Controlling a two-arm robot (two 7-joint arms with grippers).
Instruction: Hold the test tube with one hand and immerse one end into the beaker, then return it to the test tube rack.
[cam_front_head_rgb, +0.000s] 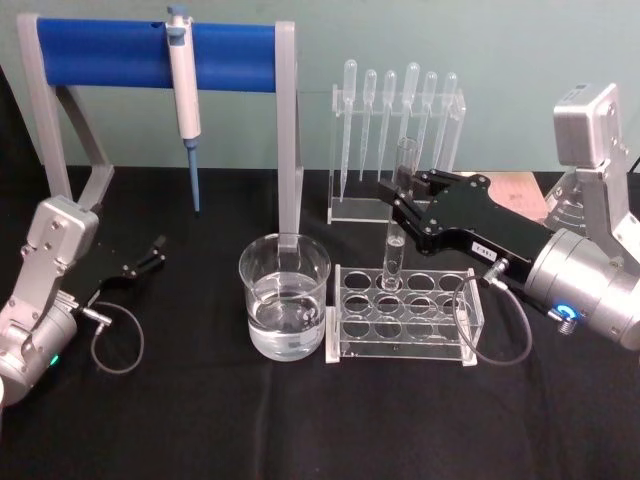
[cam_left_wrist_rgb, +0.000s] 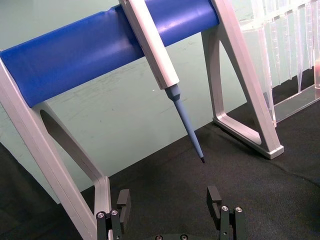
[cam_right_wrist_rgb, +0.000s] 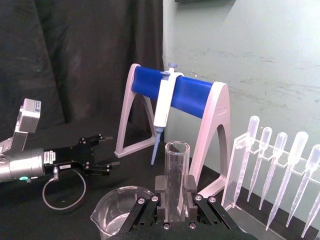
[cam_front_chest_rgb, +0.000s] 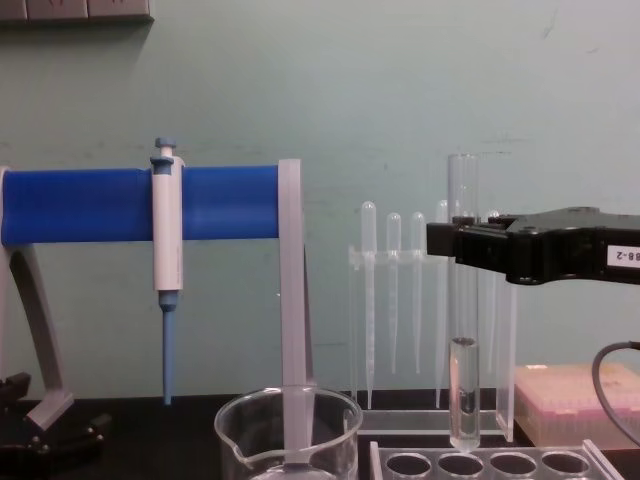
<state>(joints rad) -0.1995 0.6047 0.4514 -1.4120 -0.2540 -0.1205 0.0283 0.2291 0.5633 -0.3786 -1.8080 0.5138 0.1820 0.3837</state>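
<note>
Now, test tube (cam_front_head_rgb: 393, 260) upright within right gripper (cam_front_head_rgb: 397, 203).

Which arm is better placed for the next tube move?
Right. The right tool grips the test tube upright at the rack, beside the beaker; left tool sits open, far left.

Clear, glossy glass in the test tube (cam_front_head_rgb: 393, 258) and beaker (cam_front_head_rgb: 285, 295); smooth transparent plastic in the rack (cam_front_head_rgb: 400, 346). Matt black cloth (cam_front_head_rgb: 200, 420) beneath them. Matt black casing on the right gripper (cam_front_head_rgb: 398, 200).
</note>
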